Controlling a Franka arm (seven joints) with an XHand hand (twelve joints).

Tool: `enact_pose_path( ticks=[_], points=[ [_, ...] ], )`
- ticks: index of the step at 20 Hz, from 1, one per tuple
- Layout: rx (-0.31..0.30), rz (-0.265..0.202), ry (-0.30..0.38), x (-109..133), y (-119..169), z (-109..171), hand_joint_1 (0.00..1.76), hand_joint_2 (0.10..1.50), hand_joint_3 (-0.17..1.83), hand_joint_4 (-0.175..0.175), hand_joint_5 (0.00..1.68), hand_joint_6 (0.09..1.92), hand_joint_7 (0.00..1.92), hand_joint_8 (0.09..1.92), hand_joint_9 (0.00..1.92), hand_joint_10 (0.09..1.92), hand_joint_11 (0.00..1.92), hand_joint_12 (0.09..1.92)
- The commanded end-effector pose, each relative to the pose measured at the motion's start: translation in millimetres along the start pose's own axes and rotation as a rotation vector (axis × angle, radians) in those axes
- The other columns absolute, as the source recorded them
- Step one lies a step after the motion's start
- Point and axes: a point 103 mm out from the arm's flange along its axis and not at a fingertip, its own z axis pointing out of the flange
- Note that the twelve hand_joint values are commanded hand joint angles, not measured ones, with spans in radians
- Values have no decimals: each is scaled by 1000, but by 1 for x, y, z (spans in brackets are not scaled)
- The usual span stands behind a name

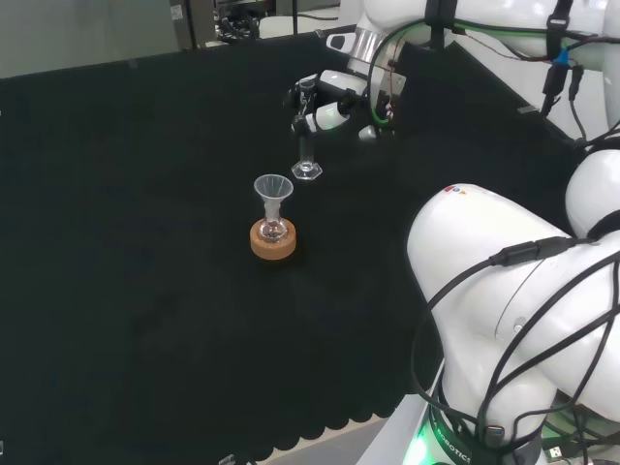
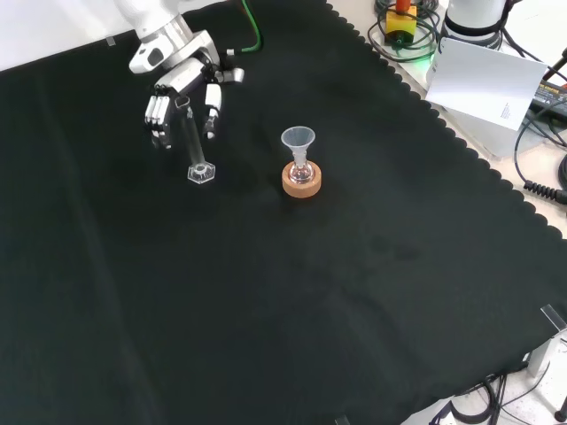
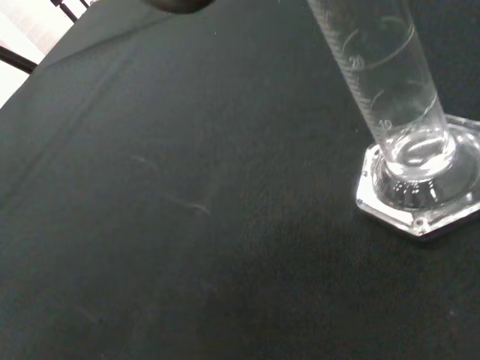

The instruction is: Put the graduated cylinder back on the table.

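The clear graduated cylinder (image 2: 193, 142) stands upright on its hexagonal foot (image 3: 420, 191) on the black cloth, left of the flask in the front view. My hand (image 2: 182, 88) hangs over its upper part, with fingers (image 2: 159, 113) on one side and the thumb (image 2: 213, 108) on the other. Dark cloth shows between them and the tube, so the hand looks open around it. In the head view the hand (image 1: 325, 108) sits around the cylinder's upper part. The wrist view shows the cylinder's scale marks and its foot flat on the cloth.
A small flask with a clear funnel (image 2: 298, 140) in its neck stands on a cork ring (image 2: 301, 181) to the right of the cylinder in the front view. In the head view the flask's cork ring (image 1: 273, 240) lies nearer the camera. White arm links (image 1: 513, 291) stand at the right.
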Motion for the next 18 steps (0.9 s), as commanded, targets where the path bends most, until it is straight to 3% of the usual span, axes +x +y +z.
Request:
enact_pose_path(
  ticks=[1,11,18],
  points=[
    [-52,13,-46,12,-31,-39,714,929,-175,-37,407,310,287,655,760,87,329,1368],
    [-175,79,-132,49,-111,-98,683,908,-175,-37,361,158,141,646,635,87,245,1412],
    [-245,128,-171,84,-169,-115,676,912,-175,-39,371,114,152,656,639,87,235,1420]
  ],
)
